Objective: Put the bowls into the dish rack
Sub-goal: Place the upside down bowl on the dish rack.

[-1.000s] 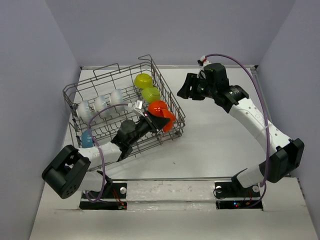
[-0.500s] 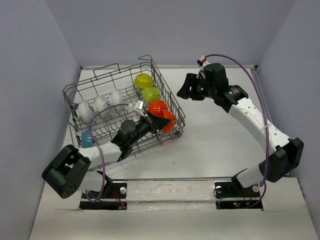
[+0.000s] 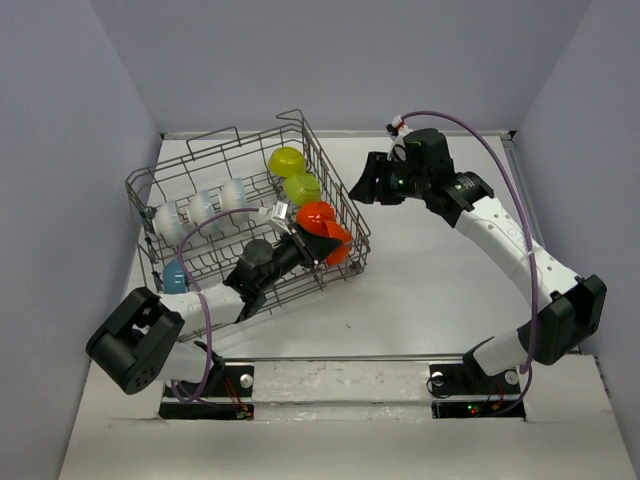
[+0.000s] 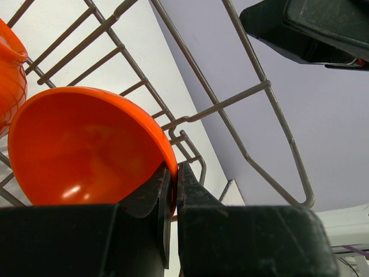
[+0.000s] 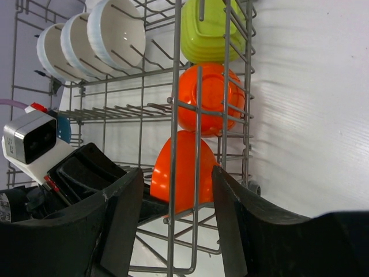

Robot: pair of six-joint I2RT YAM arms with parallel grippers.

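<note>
Orange-red bowl (image 3: pixel 338 247), near right corner of the dish rack (image 3: pixel 345 205): tilted on edge among the tines, hollow side facing the left wrist camera, nipped at the rim. Clamped on that rim from the near side, the left gripper (image 4: pixel 172 173), fingers almost together with only the thin bowl wall between them. Same spot and same tilt as half a second ago and a second ago. No visible shift of the bowl, and barely any of the left arm reaching into the rack.

Just beyond along the rack's right wall, a second orange-red bowl (image 3: pixel 316 214), standing on edge. Further back on the same side, two yellow-green bowls (image 3: pixel 302 188). Along the left side, three white bowls (image 3: pixel 200 207) in a row on edge. At the near left corner, a blue bowl (image 3: pixel 175 278).

Outside the rack, off its far right corner and above the table (image 3: pixel 430 290), the right gripper (image 3: pixel 365 182): fingers spread wide, nothing held, pointed at the rack's right wall. Nudged a little leftward, closer to the rack, compared with the earlier pictures. In the right wrist view, through the wires and framed by those spread fingers: both orange-red bowls, with the yellow-green ones above them.
</note>
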